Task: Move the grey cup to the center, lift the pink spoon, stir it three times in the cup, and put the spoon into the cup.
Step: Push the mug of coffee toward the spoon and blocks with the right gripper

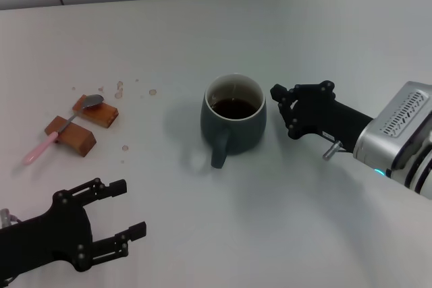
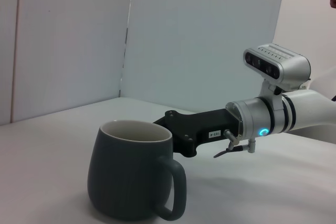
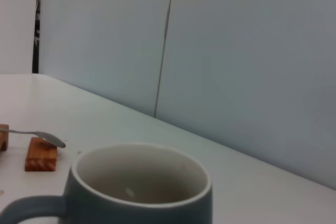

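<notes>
The grey cup [image 1: 233, 118] stands near the middle of the white table, handle toward me, with dark liquid inside. It also shows in the left wrist view [image 2: 134, 177] and the right wrist view [image 3: 142, 187]. The pink spoon [image 1: 62, 126] lies across two brown wooden blocks at the left, silver bowl on the far block; its bowl shows in the right wrist view [image 3: 50, 139]. My right gripper [image 1: 283, 111] is nearly closed just right of the cup, apart from its wall; it also shows in the left wrist view [image 2: 181, 135]. My left gripper [image 1: 128, 208] is open and empty at the front left.
The two wooden blocks [image 1: 84, 126] sit at the left. Small droplets [image 1: 128, 90] dot the table beyond them. A pale wall runs along the table's far edge.
</notes>
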`<state>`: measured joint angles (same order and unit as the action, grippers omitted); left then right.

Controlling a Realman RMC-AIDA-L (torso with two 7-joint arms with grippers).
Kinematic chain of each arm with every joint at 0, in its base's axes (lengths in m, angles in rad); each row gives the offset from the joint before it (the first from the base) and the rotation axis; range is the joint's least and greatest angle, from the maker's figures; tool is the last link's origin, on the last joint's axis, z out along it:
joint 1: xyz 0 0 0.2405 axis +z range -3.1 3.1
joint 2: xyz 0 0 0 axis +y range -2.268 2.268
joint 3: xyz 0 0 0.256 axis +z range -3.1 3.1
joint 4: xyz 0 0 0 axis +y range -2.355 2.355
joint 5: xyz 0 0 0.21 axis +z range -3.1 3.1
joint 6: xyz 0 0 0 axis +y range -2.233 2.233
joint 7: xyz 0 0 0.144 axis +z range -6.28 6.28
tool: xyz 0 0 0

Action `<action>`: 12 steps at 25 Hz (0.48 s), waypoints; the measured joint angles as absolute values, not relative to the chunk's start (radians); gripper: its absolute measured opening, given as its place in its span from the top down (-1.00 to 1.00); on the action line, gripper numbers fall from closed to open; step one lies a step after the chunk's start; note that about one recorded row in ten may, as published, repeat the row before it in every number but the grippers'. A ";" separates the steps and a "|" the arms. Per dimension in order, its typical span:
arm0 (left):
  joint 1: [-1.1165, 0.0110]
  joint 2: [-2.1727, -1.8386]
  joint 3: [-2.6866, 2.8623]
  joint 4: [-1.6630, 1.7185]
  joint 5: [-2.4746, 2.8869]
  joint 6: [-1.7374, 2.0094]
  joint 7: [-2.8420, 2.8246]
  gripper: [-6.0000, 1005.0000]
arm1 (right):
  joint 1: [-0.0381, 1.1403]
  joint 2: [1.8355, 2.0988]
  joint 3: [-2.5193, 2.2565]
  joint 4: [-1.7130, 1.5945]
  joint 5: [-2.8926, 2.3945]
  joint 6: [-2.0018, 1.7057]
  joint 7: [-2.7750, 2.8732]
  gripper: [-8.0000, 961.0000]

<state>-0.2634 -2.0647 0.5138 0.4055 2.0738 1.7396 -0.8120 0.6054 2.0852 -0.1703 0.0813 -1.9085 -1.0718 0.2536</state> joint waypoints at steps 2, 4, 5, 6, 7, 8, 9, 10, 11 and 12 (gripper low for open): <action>-0.264 -2.065 0.514 0.406 2.074 1.740 -0.812 -0.55 | 0.614 2.086 -0.170 0.091 -1.909 -1.067 0.250 0.90; -0.264 -2.065 0.514 0.407 2.074 1.739 -0.812 -0.55 | 0.626 2.086 -0.170 0.111 -1.916 -1.058 0.235 0.90; -0.264 -2.065 0.514 0.407 2.074 1.739 -0.812 -0.55 | 0.633 2.086 -0.169 0.120 -1.918 -1.048 0.225 0.89; -0.264 -2.065 0.514 0.408 2.074 1.739 -0.812 -0.55 | 0.642 2.086 -0.169 0.131 -1.919 -1.036 0.217 0.89; -0.265 -2.065 0.514 0.408 2.074 1.739 -0.813 -0.55 | 0.648 2.087 -0.168 0.139 -1.920 -1.026 0.212 0.89; -0.265 -2.065 0.514 0.409 2.073 1.739 -0.813 -0.55 | 0.656 2.087 -0.167 0.148 -1.920 -1.017 0.208 0.89; -0.265 -2.065 0.514 0.409 2.073 1.739 -0.813 -0.55 | 0.665 2.087 -0.165 0.158 -1.920 -1.010 0.204 0.89; -0.266 -2.065 0.514 0.409 2.073 1.739 -0.813 -0.55 | 0.672 2.088 -0.163 0.166 -1.920 -1.007 0.202 0.89; -0.266 -2.065 0.514 0.409 2.072 1.739 -0.813 -0.55 | 0.678 2.088 -0.161 0.172 -1.920 -1.004 0.200 0.89; -0.266 -2.065 0.514 0.409 2.072 1.739 -0.813 -0.55 | 0.695 2.089 -0.158 0.187 -1.920 -0.995 0.199 0.88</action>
<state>-0.2665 -2.0647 0.5139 0.4091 2.0725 1.7392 -0.8128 0.6954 2.0889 -0.1579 0.1869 -1.9202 -0.9949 0.1990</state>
